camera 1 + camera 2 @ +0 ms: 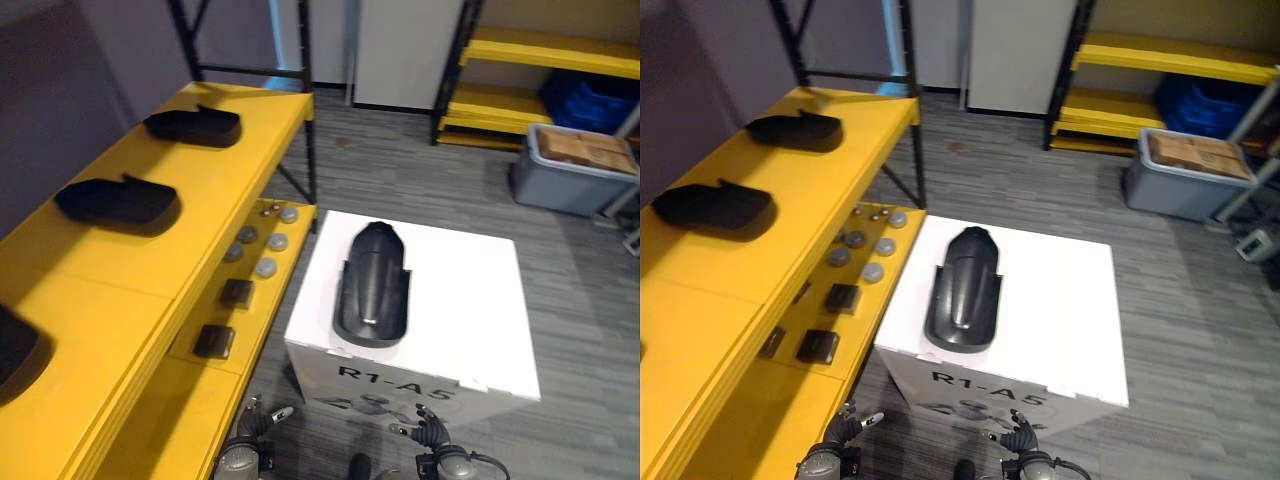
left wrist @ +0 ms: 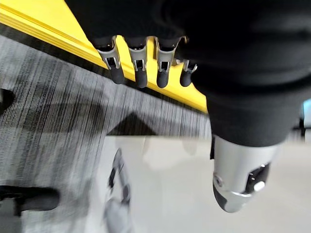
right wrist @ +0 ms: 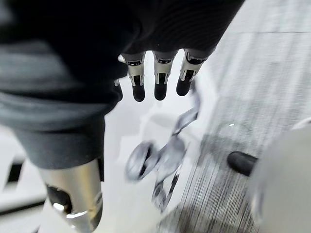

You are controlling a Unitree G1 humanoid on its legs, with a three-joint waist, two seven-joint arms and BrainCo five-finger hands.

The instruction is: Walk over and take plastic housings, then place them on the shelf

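A long black plastic housing lies hollow side up on top of a white box straight ahead. Two more black housings rest on the top board of the yellow shelf to my left, and a dark part shows at that board's near left edge. My left hand and right hand hang low in front of the box, both open and holding nothing. In the wrist views the left fingers and right fingers are straight.
The shelf's lower board carries several small grey round parts and black blocks. A grey tote with cardboard inside stands on the floor at the right, before another yellow rack holding a blue bin.
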